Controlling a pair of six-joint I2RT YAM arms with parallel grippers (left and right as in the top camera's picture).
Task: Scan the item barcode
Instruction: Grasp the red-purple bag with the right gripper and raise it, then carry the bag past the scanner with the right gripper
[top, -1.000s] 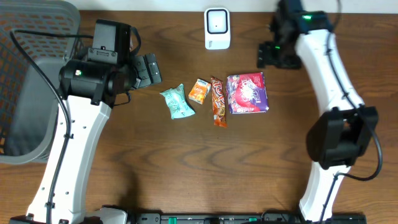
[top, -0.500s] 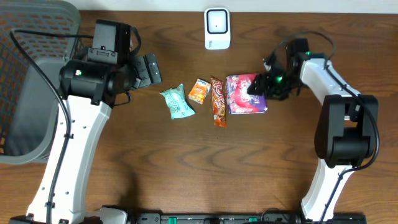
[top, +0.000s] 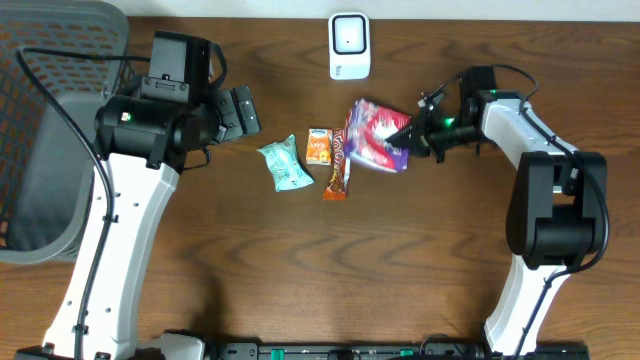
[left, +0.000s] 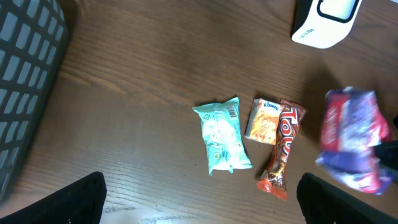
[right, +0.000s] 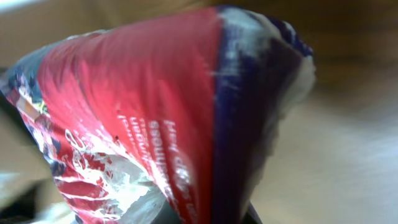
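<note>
Pinching the red and purple packet (top: 372, 132) at its edge on my right side, my right gripper (top: 415, 135) has both jaws pressed together on the wrapper. In the wrist view the packet (right: 155, 124) fills much of the picture, so I cannot see my own fingers there. From above, the packet looks tilted, with its long axis running diagonally: the free end points away from me and to my left, the held end is toward my right.

What matters for the coming move is this direction. The scanner (top: 349, 45) stands at the far edge of the table, beyond the free end of the packet and a little to the left of it. I judge that I must carry the packet away from me and slightly leftward, and turn it so the barcode faces the scanner; which face has the barcode I cannot tell.

My left gripper (top: 243, 110) hangs with jaws spread wide, holding nothing, farther from the scanner than my right one. The right arm is the nearer.
</note>
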